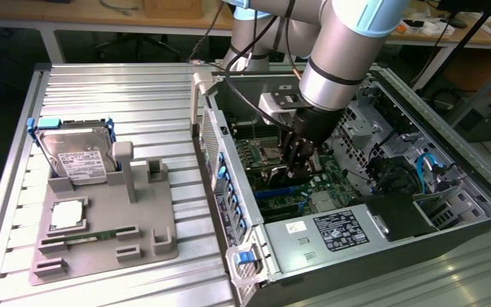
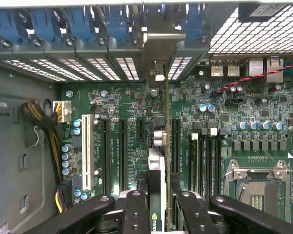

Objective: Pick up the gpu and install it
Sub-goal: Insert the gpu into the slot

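The gpu [image 2: 156,168] is seen edge-on in the wrist view, a thin card with its silver metal bracket [image 2: 158,53] against the rear slot openings of the computer case. My gripper [image 2: 159,197] is shut on the card, one black finger [image 2: 136,210] on each side. The card stands upright over the green motherboard [image 2: 122,100], lined up along the black expansion slots [image 2: 123,148]. I cannot tell whether its lower edge is seated. In the exterior view my gripper [image 1: 301,167] reaches down inside the open case [image 1: 416,121], just above the motherboard [image 1: 318,192].
A grey fixture [image 1: 143,236] at the exterior view's left holds a silver hard drive [image 1: 79,157], a memory stick [image 1: 87,238] and a silver square part [image 1: 66,214]. Inside the case are the power supply [image 1: 339,230], yellow-black cables [image 2: 49,131] and the CPU socket [image 2: 256,183].
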You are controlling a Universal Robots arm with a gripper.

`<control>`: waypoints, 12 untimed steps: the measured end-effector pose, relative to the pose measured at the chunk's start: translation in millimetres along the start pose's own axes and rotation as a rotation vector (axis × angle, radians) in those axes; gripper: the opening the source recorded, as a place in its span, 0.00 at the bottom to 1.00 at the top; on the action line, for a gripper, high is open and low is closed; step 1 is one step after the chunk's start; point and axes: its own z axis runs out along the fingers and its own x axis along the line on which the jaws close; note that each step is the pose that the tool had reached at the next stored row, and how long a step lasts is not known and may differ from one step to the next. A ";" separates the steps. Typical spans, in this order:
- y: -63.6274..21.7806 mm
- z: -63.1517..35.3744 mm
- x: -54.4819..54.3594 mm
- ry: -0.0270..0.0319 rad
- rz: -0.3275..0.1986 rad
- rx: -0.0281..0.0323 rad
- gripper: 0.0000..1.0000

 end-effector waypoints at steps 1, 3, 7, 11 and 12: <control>0.0 0.1 0.0 0.0001 0.000 0.0000 0.27; -0.1 1.8 -0.1 -0.0002 0.000 0.0001 0.27; -0.4 8.1 -0.3 -0.0003 0.000 0.0001 0.27; 0.9 10.4 -0.4 0.0001 0.000 0.0000 0.27; 1.0 10.6 -0.4 0.0000 0.000 0.0000 0.27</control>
